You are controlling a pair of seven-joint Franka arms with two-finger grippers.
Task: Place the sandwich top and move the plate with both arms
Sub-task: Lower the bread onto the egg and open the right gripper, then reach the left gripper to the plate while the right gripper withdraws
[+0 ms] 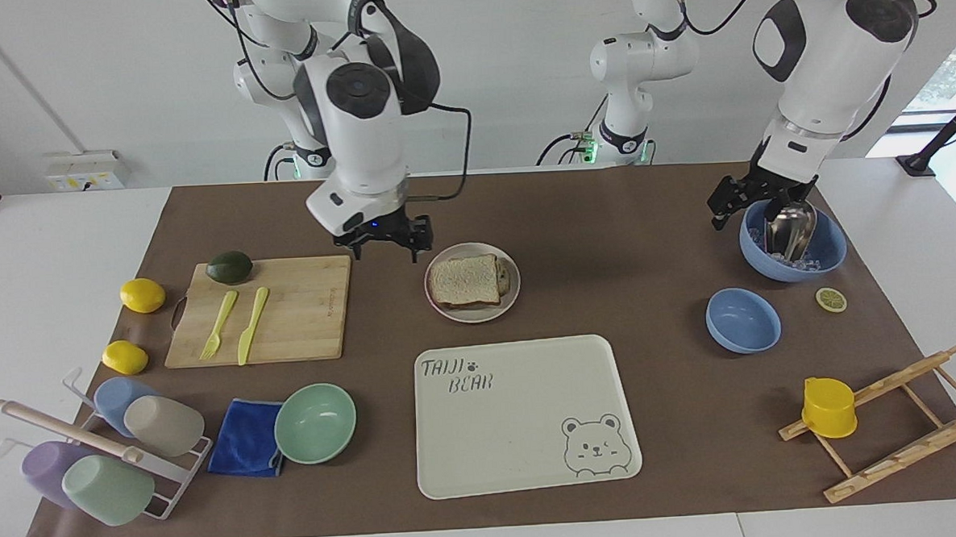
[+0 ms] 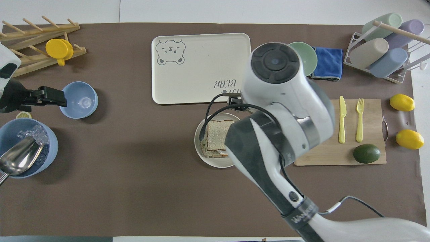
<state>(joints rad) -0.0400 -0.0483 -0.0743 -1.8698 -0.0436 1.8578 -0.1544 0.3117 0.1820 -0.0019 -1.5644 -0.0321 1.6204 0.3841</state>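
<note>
The sandwich top (image 1: 464, 278), a pale speckled slice with brown crust, lies flat on the stacked sandwich on the small round plate (image 1: 474, 315) at mid-table. The overhead view shows the sandwich top (image 2: 217, 134) and the plate (image 2: 202, 153) partly covered by the right arm. My right gripper (image 1: 383, 247) hangs open and empty above the table between the plate and the cutting board, clear of the bread. Over the rim of the small blue bowl, my left gripper (image 1: 729, 207) is open and holds nothing. It is starting to move.
The bear tray (image 1: 525, 416) lies farther from the robots than the plate. A cutting board (image 1: 294, 309) with fork, knife and avocado sits beside it. An ice bowl with a scoop (image 1: 791, 243) and a small blue bowl (image 1: 742, 320) stand toward the left arm's end.
</note>
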